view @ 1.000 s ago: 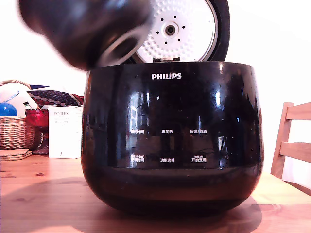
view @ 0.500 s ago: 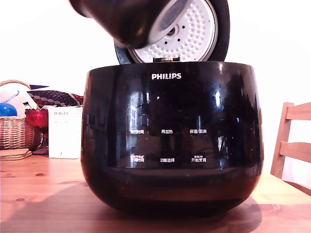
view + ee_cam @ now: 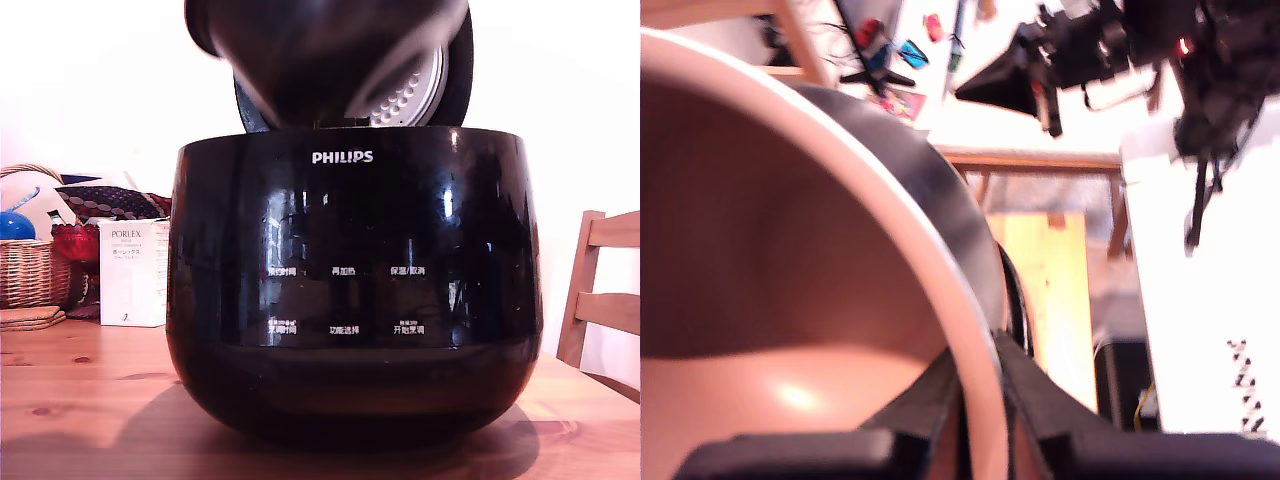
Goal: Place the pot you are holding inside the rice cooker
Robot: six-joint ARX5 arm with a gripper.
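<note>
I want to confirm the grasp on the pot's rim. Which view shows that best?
The wrist view: the gripper has its jaws shut on the thin rim of the pot, one jaw inside and one outside. The exterior view shows only the pot's dark, tilted body above the rice cooker, with no gripper visible.

The gripper (image 3: pixel 980 385) is seen only in the wrist view, its two dark fingers (image 3: pixel 930 395) pinched together on the thin rim of the pot (image 3: pixel 790 300), one inside the wall and one outside
</note>
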